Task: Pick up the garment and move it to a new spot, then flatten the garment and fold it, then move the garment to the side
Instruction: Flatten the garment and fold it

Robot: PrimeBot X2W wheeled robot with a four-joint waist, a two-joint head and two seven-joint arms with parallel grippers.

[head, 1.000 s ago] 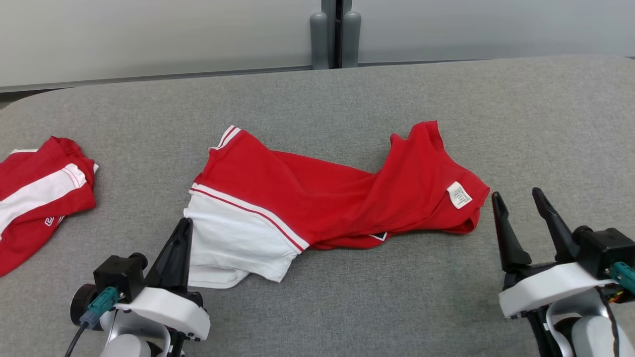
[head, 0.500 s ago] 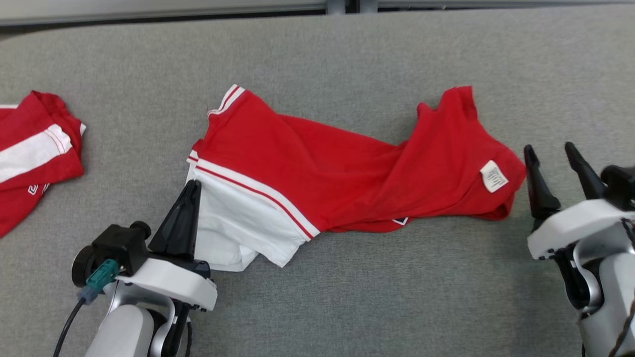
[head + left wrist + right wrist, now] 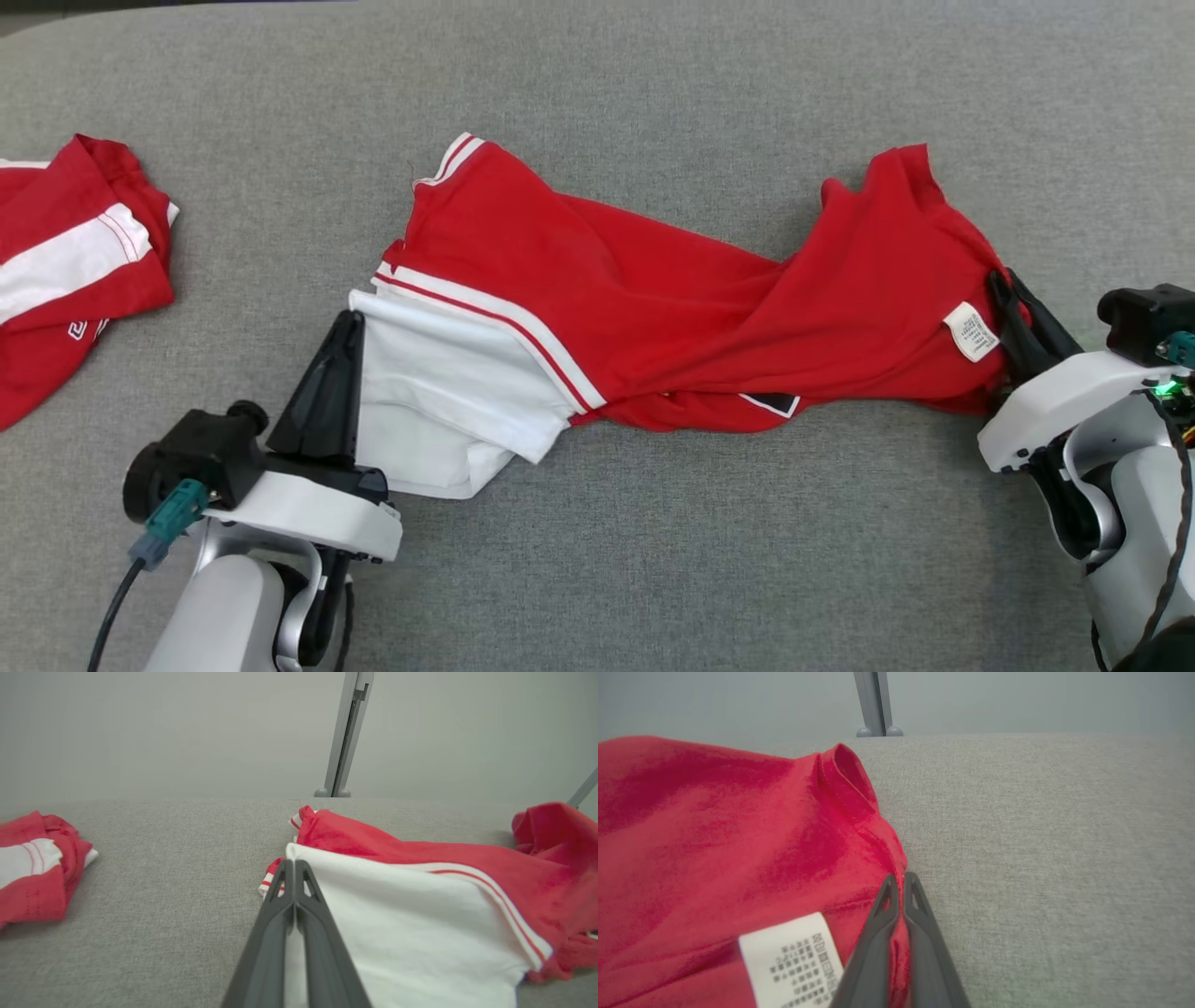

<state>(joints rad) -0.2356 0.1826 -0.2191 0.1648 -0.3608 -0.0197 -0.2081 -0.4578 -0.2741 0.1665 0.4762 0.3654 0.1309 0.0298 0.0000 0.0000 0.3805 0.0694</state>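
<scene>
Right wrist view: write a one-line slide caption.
Right end effector grips the red garment beside its white care label.

the right gripper (image 3: 900,878) pinches the red garment's (image 3: 714,830) edge; its white care label (image 3: 794,961) lies just left of the fingers (image 3: 873,947), grey table (image 3: 1041,858) to the right.

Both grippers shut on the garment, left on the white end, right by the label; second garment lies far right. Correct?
No: the second garment lies at the far left of the table, per the head view. The left gripper is shut on the white end of the garment, the right gripper by the label.
</scene>
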